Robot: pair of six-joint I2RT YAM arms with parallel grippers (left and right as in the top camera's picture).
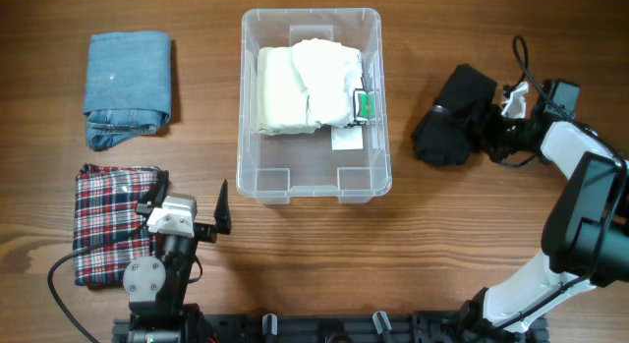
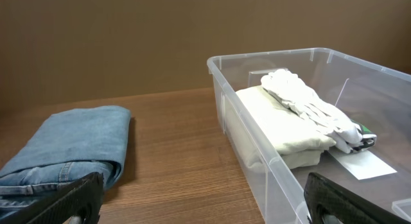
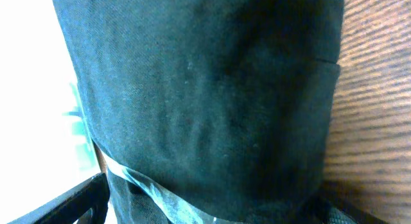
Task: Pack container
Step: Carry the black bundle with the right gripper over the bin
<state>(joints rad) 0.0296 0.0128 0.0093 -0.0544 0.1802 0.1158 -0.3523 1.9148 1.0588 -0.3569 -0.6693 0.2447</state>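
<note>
The clear plastic container (image 1: 265,181) stands at the table's middle and holds folded cream and white garments (image 1: 305,85). In the left wrist view its near wall (image 2: 257,147) is at the right. My right gripper (image 1: 491,135) is right of the container, closing on a bunched black garment (image 1: 452,115). That garment (image 3: 205,89) fills the right wrist view between the fingers (image 3: 212,208). My left gripper (image 1: 191,193) is open and empty at the front left, next to a folded plaid garment (image 1: 108,220). Its fingers (image 2: 205,205) frame bare wood.
Folded blue jeans (image 1: 128,87) lie at the back left; they also show in the left wrist view (image 2: 70,140). A white label and a small green tag (image 1: 366,105) lie inside the container at its right side.
</note>
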